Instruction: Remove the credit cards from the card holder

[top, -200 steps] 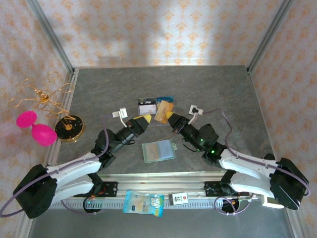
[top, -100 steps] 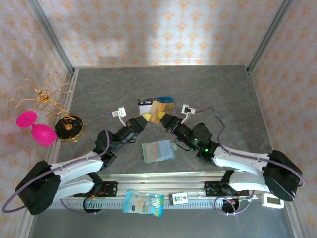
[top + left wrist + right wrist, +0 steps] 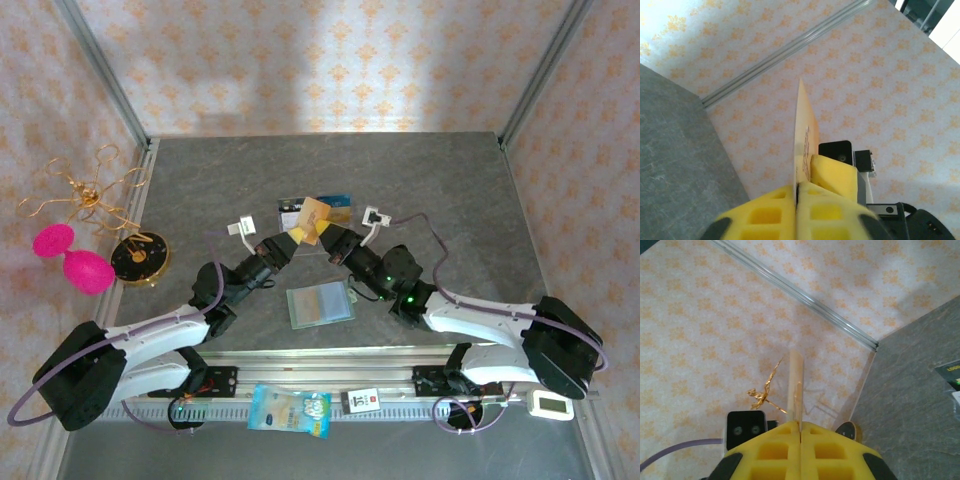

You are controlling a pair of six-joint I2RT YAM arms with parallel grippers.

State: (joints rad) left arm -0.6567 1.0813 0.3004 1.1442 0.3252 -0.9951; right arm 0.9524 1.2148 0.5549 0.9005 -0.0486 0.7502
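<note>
1. Locate the card holder. It lies flat on the grey surface, between the two arms and near their bases.

2. Check the left tool. It sits just beyond the card holder's far left corner. Its yellow fingers are clamped on a gold credit card. In the left wrist view, the left tool has no gap between its pads, and the gold credit card stands edge-on out of them.

3. Check the right tool. It sits just beyond the card holder's far right corner and is clamped on the same gold credit card from the opposite side. In the right wrist view, the right tool pinches the card's edge with its pads pressed together.

4. Note the card position. The gold credit card is lifted off the surface on the far side of the card holder and does not touch it.

5. Note the other items. A dark card and a blue card sit farther from the card holder, behind the held card.
</note>
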